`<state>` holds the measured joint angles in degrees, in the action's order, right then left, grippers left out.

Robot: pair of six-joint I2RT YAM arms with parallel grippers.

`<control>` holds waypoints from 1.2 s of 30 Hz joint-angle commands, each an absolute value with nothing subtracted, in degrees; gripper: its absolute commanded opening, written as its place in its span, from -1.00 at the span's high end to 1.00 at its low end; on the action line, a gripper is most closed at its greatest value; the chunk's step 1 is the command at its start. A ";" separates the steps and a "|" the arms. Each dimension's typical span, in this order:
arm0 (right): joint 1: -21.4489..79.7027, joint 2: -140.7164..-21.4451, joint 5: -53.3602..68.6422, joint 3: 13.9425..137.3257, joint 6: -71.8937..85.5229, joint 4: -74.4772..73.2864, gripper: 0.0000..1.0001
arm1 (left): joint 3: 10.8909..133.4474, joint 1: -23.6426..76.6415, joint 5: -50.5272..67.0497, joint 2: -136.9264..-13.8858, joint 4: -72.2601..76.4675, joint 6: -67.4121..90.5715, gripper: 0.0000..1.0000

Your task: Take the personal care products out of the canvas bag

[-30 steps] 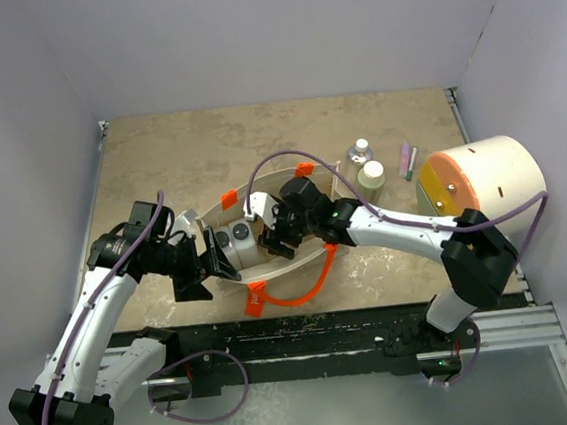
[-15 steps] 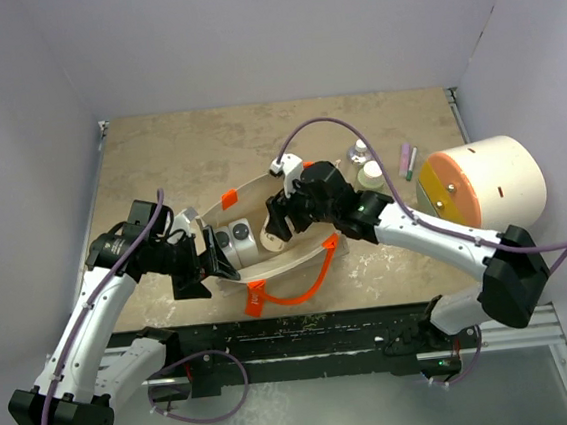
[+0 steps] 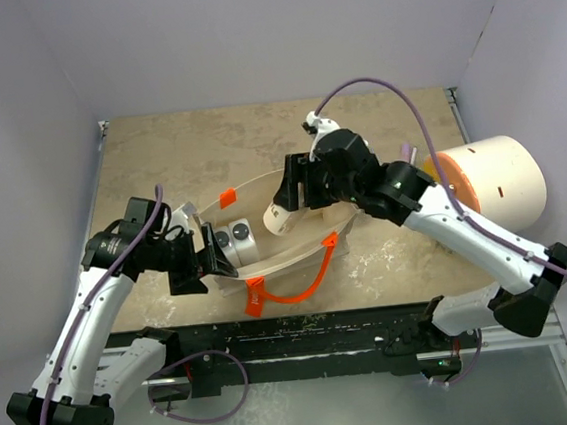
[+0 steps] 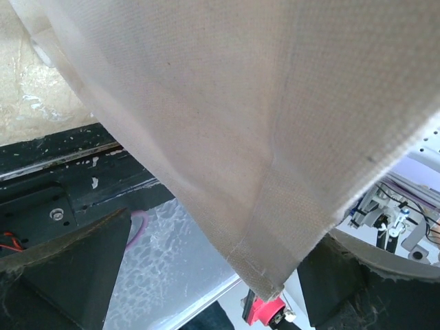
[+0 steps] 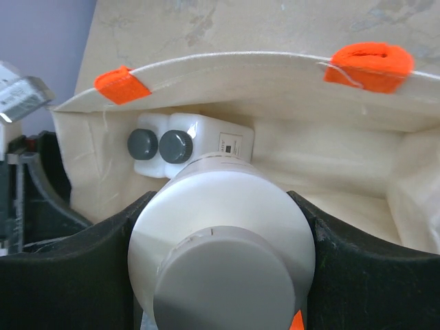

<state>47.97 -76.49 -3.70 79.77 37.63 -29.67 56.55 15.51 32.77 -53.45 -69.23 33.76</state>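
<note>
The canvas bag point(image 3: 268, 264) lies open near the front with orange handles point(image 3: 293, 290). My right gripper point(image 3: 291, 204) is shut on a white bottle point(image 3: 280, 218) with a light grey cap and holds it above the bag's mouth. In the right wrist view the bottle point(image 5: 220, 234) sits between the fingers point(image 5: 344, 261), over the bag's inside point(image 5: 323, 158). Two white bottles with dark grey caps point(image 3: 234, 239) lie in the bag's left end; the right wrist view shows them too point(image 5: 165, 146). My left gripper point(image 3: 205, 267) is open and straddles the bag's left end wall point(image 4: 227, 137).
The big cream cylinder with an orange-yellow face point(image 3: 487, 185) lies at the right. A small pink and green item point(image 3: 406, 150) shows behind my right arm, which hides the ground beside it. A black rail point(image 3: 305, 331) runs along the table's front edge.
My right gripper has risen out of the bag and moved toward the back right with the pale bottle in it. The left arm and the bag have stayed put.
</note>
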 commanded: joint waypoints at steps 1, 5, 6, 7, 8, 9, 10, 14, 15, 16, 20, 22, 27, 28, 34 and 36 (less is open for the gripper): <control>47.90 -70.88 -12.01 94.91 40.89 -38.53 1.00 | 58.89 15.72 31.40 -52.06 -70.44 32.93 -0.97; 47.90 -72.15 -20.47 106.60 39.70 -52.36 1.00 | 58.20 15.71 31.12 -50.88 -69.48 33.76 -0.98; 47.90 -72.64 -23.46 109.16 39.11 -56.19 1.00 | 58.09 15.69 31.16 -50.71 -69.35 33.77 -0.98; 47.90 -72.82 -26.46 111.15 38.34 -60.15 1.00 | 58.04 15.69 31.14 -50.71 -69.37 33.71 -0.98; 47.87 -72.74 -29.47 112.43 37.62 -62.45 1.00 | 58.03 15.67 31.14 -50.78 -69.51 33.46 -0.98; 47.82 -72.47 -32.50 113.36 37.04 -64.48 1.00 | 58.11 15.69 30.89 -50.80 -69.85 33.34 -0.98; 47.75 -72.24 -35.27 114.05 36.26 -66.13 1.00 | 58.14 15.72 30.66 -50.86 -70.20 33.17 -0.99; 46.09 -71.49 -44.80 112.00 35.66 -70.91 1.00 | 58.32 15.68 30.34 -50.64 -70.40 33.40 -0.99; 44.73 -71.15 -45.08 109.97 35.52 -70.72 1.00 | 58.34 15.66 30.18 -50.47 -70.20 33.79 -0.99; 43.23 -70.59 -44.48 107.29 34.94 -69.23 1.00 | 58.54 15.72 30.17 -50.41 -70.14 34.24 -0.99; 37.71 -65.82 -40.08 91.66 32.16 -59.07 1.00 | 59.96 15.68 30.08 -50.34 -70.19 35.57 -1.00; 36.27 -62.63 -37.52 83.18 30.95 -51.20 1.00 | 60.28 15.73 30.35 -50.40 -69.93 35.88 -1.00; 32.86 -58.57 -34.66 66.17 28.82 -31.74 1.00 | 61.96 15.77 30.28 -51.79 -71.75 35.95 -1.00; 32.54 -58.28 -34.70 63.13 27.91 -28.43 1.00 | 61.76 15.72 29.83 -51.46 -71.69 36.47 -0.99; 28.12 -60.66 -33.12 50.71 24.73 -14.10 1.00 | 60.83 15.72 30.79 -50.95 -72.18 38.67 -0.97; 26.98 -62.02 -32.20 48.82 23.67 -11.67 1.00 | 61.04 15.72 30.07 -50.59 -72.95 38.87 -0.95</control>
<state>29.19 -61.47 -31.68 50.46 27.09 -28.51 59.59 15.51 30.22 -51.70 -71.64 37.19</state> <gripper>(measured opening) 0.703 0.985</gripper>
